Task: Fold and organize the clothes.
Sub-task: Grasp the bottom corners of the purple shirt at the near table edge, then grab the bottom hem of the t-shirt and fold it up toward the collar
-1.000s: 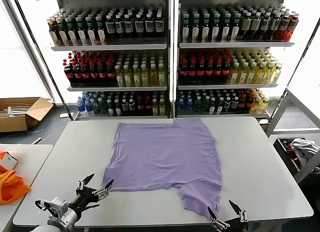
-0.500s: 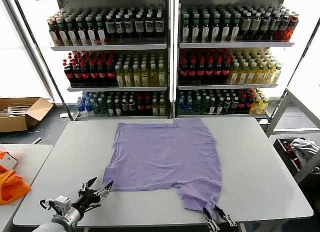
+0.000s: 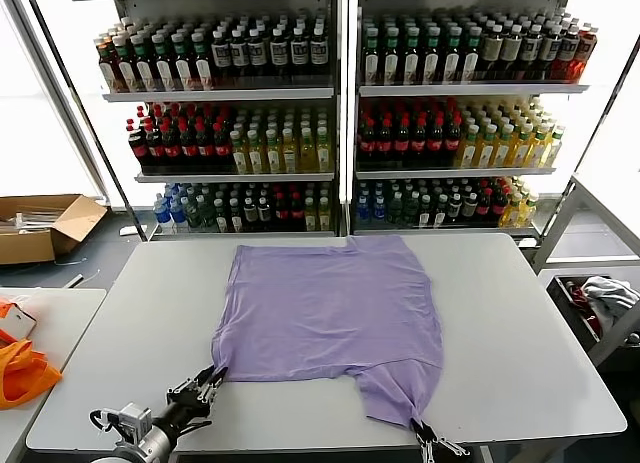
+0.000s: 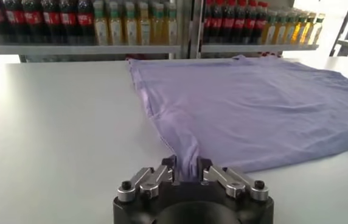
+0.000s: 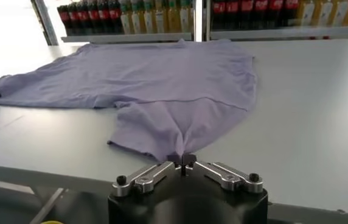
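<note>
Lavender T-shirt (image 3: 335, 308) spread flat on the white table (image 3: 520, 333). Left gripper (image 3: 208, 381) at the near left corner, jaws pinched on the fabric. Right gripper (image 3: 428, 440) at the near sleeve hem, jaws clamped tight on its edge.

T-shirt (image 3: 335, 308): plain lavender across the visible side, no print showing. Table (image 3: 520, 333): pale grey-white, unpatterned; the left gripper (image 3: 208, 382) and right gripper (image 5: 186, 163) are black with silver-grey fingers. Shelves (image 3: 345, 93) carry bottles in rows of dark cola brown, red, yellow, green and blue; an orange fabric item (image 3: 20, 371) lies at the left edge, beside a brown cardboard box (image 3: 40, 226).
</note>
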